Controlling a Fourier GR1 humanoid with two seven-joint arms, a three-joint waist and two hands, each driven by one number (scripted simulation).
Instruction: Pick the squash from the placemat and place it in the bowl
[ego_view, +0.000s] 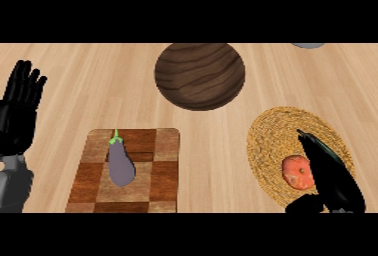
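Observation:
An orange-red squash (296, 171) lies on the round woven placemat (277, 130) at the right. My right hand (332, 175) reaches over the mat from the lower right. Its fingers are straight along the squash's right side, its thumb sits just below the squash, and it is open. The dark wooden bowl (199, 75) stands at the top centre, well apart from the mat. My left hand (18, 107) rests open at the left edge, fingers up.
A checkered wooden cutting board (151, 185) lies at the lower left with a purple eggplant (120, 165) on it. A grey object (307, 45) peeks in at the top right edge. Bare wooden counter (214, 150) separates board, bowl and mat.

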